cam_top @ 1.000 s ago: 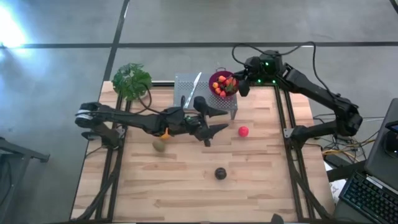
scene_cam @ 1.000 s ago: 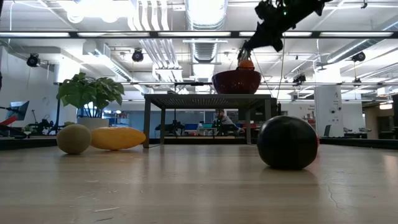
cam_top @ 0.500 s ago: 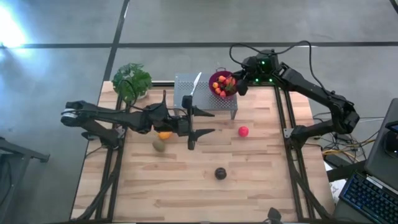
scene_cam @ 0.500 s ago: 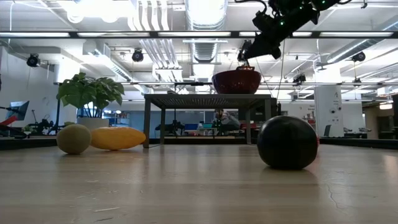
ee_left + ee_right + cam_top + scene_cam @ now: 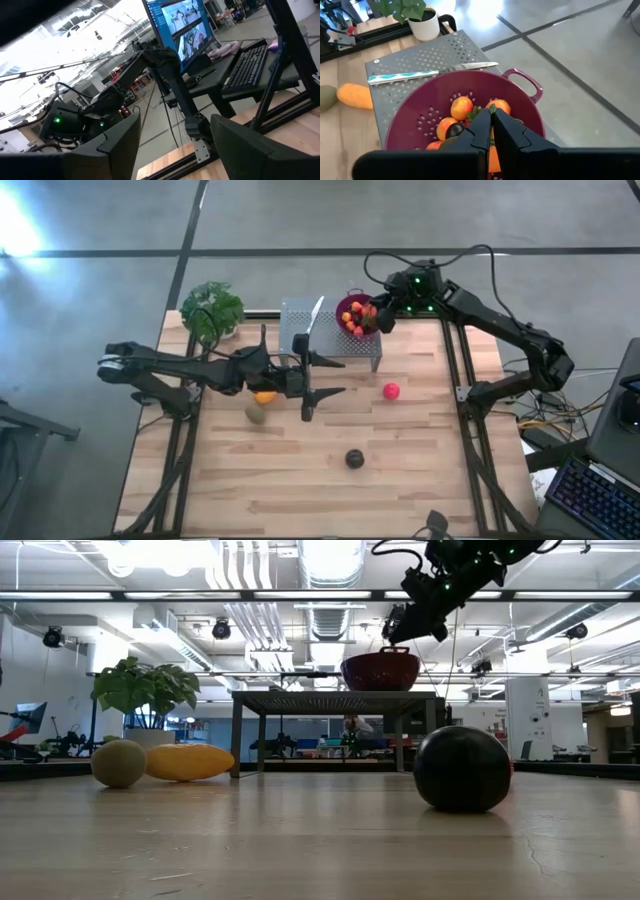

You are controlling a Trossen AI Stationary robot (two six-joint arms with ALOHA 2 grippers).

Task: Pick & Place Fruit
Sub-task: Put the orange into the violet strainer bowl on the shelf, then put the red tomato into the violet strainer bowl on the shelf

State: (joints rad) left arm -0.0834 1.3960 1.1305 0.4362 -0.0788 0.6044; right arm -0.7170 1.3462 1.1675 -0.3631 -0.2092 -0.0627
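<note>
The purple colander (image 5: 350, 308) stands on a grey perforated stand (image 5: 300, 330) at the table's far edge, with several small red and orange fruits (image 5: 461, 106) inside. My right gripper (image 5: 490, 114) is shut, its tips down inside the colander, right beside an orange fruit (image 5: 499, 106). On the table lie an elongated orange fruit (image 5: 265, 397), an olive-green one (image 5: 257, 412), a red ball (image 5: 391, 391) and a dark ball (image 5: 355, 459). My left gripper (image 5: 338, 376) hangs open above the table's middle, with nothing between its fingers. My right gripper points slanting down into the colander from the table's right side. Its shut fingertips (image 5: 482, 120) end at an orange fruit with a green leaf; the fingers hide the spot, so I cannot tell whether they touch or hold it.
A knife with a teal handle (image 5: 405, 76) lies on the stand beside the colander. A potted leafy plant (image 5: 212, 308) stands at the far left corner. Bare wood stretches along the near half of the table around the dark ball (image 5: 462, 768).
My left arm has drawn back toward the table's left edge and rolled its open gripper, then kept still. My right gripper has sunk into the colander; the small orange piece that hung under its tips a second ago is out of sight in the low view.
</note>
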